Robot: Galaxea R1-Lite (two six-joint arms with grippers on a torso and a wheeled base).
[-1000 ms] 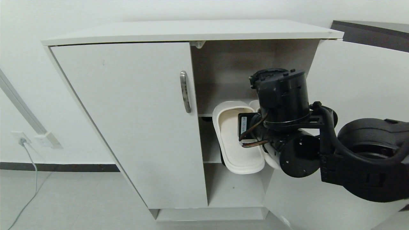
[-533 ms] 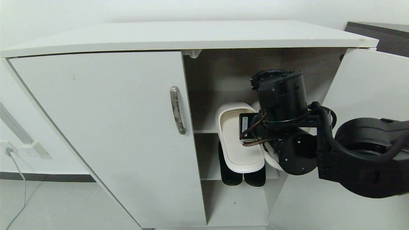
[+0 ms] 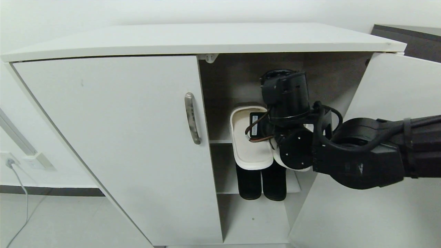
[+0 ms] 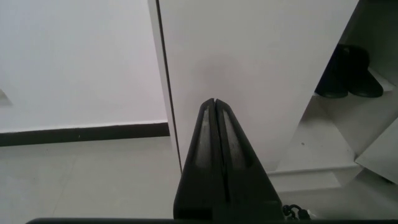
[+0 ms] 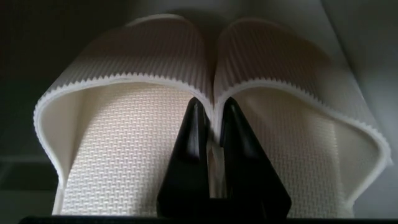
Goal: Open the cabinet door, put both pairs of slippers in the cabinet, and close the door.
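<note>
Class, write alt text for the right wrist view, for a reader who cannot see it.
The right tool is shut on the adjoining inner edges of a pair of white slippers, held side by side with their ribbed straps facing the camera. Beyond them lies the shadowed inside of the cabinet.

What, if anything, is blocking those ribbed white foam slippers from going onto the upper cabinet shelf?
Nothing visible. The right gripper pinches the ribbed white foam slippers together at the open half of the white cabinet, whose right door stands wide open. The black slippers lie on the lower shelf, out of the way.
</note>
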